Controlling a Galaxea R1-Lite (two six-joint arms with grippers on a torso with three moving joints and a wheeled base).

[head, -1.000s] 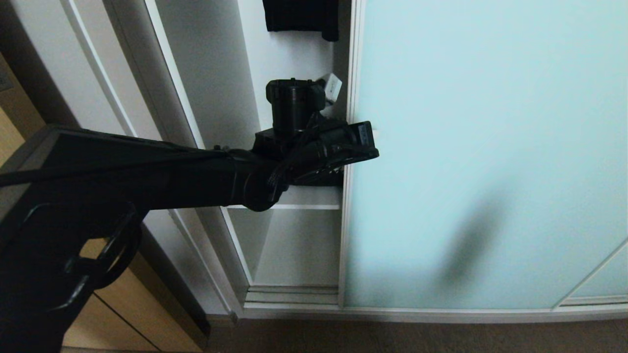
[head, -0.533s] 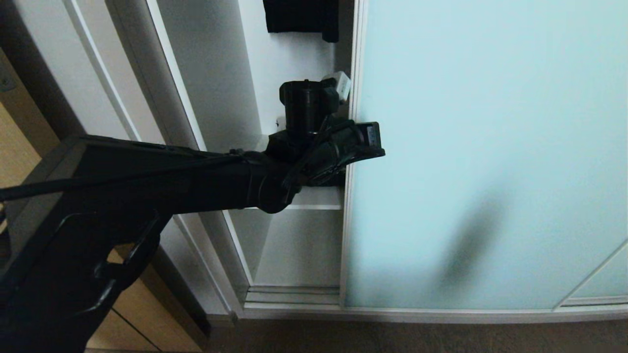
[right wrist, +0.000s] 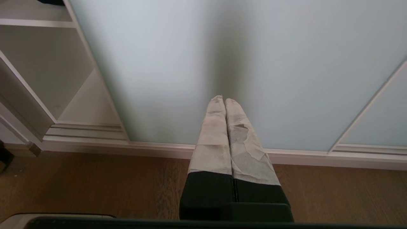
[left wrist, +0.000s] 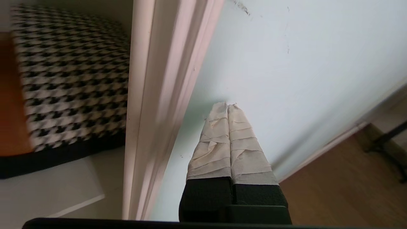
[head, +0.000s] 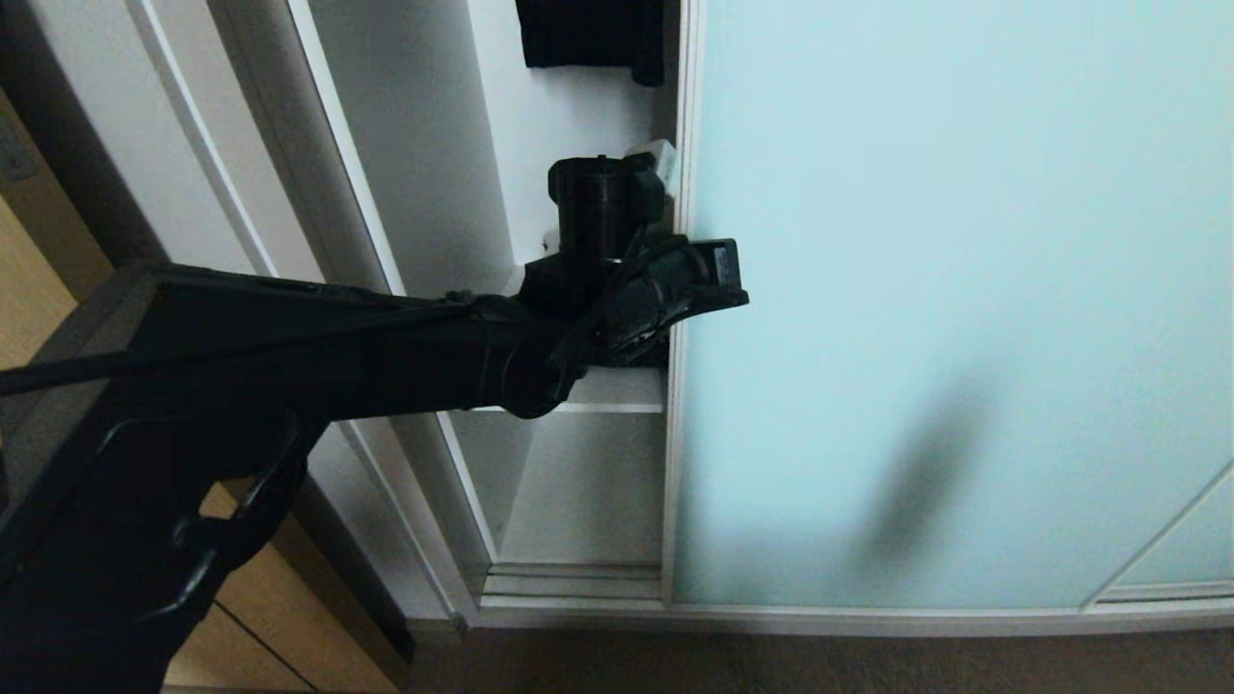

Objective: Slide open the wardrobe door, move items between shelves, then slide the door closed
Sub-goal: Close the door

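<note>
The sliding wardrobe door (head: 945, 289) is a frosted aqua panel covering most of the wardrobe, with a narrow gap left at its left edge. My left gripper (head: 661, 158) reaches to that edge. In the left wrist view it (left wrist: 227, 104) is shut on nothing, its taped tips against the glass (left wrist: 286, 63) just beside the door's frame (left wrist: 159, 95). Past the frame the cushion (left wrist: 73, 79) lies on a white shelf (left wrist: 47, 190), houndstooth and tan sides up. My right gripper (right wrist: 224, 99) is shut and empty, low before the door (right wrist: 222, 47).
A small black garment (head: 593, 34) hangs in the upper part of the gap. A white shelf board (head: 617, 390) crosses the gap, with an empty compartment below. The wardrobe's white side frame (head: 337, 193) and a light wooden door (head: 260, 627) are at left. Wooden floor (right wrist: 95, 184) runs along the bottom track.
The left arm first shifted right toward the door edge. In the last half second the door edge has slid a little to the left, narrowing the gap. The right gripper is unchanged.
</note>
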